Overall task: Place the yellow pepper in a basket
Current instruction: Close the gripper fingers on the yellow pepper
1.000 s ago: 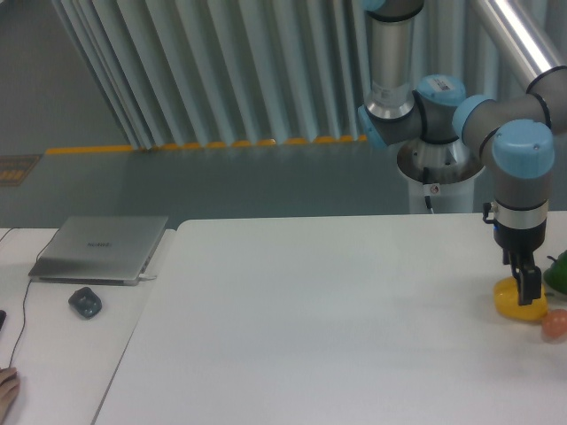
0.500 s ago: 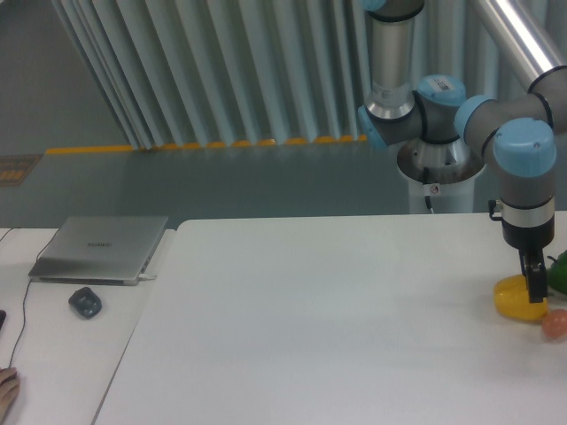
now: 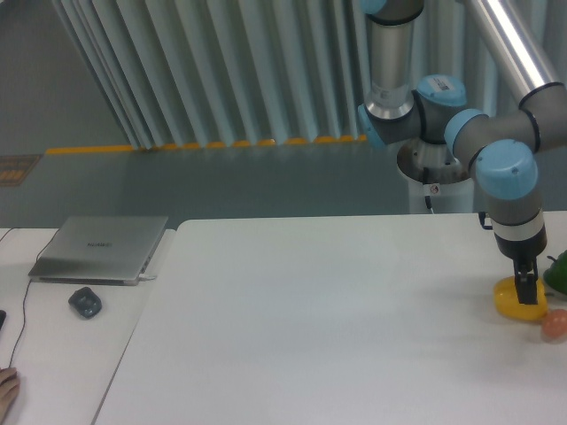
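- The yellow pepper (image 3: 510, 301) sits on the white table (image 3: 337, 319) near its right edge, close to the right border of the view.
- Only part of the pepper shows, since the dark fingers stand in front of its right side.
- The gripper (image 3: 528, 290) points down at a slight tilt, its tips well above the height of the pepper's top.
- The fingers look like a single dark bar from this angle, so I cannot tell whether they are spread or closed.
- Just right of the pepper, a green vegetable (image 3: 558, 273) lies at the frame's edge and is cut off by it.
- Just below and to the right of the pepper, a small orange-pink fruit (image 3: 555, 325) rests on the table, also partly cut off by the edge.
- The arm (image 3: 505, 177) rises from the gripper through grey links and light-blue joints to a base behind the table's far edge.
- Well apart, on a separate lighter surface at the left, a closed silver laptop (image 3: 99, 249) lies flat.
- A dark computer mouse (image 3: 85, 303) lies just in front of the laptop, and a thin cable (image 3: 23, 305) runs beside it.
- At the lower left corner a bit of a person's hand (image 3: 5, 390) shows on that surface.
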`<state>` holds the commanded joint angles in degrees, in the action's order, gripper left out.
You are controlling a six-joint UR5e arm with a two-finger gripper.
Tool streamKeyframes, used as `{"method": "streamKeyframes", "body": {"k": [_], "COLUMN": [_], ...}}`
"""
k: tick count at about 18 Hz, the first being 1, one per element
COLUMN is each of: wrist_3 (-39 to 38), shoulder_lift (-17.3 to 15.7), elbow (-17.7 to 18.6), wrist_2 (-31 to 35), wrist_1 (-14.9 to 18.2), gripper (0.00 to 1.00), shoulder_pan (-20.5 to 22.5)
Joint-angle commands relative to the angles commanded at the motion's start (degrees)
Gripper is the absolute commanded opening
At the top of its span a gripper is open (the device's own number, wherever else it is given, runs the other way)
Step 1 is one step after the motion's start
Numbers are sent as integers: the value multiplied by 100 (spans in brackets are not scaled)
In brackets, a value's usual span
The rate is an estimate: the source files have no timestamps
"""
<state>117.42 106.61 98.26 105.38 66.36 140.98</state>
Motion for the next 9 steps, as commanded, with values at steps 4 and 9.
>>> {"method": "streamKeyframes", "body": {"k": [4,9], "wrist_3": [-26,-88], "shoulder_lift": [97,193], "elbow": [18,9], "wrist_2": [18,26], "wrist_1": [-26,-96], "gripper": [100,100], "shoulder_pan": [-18,-61]}}
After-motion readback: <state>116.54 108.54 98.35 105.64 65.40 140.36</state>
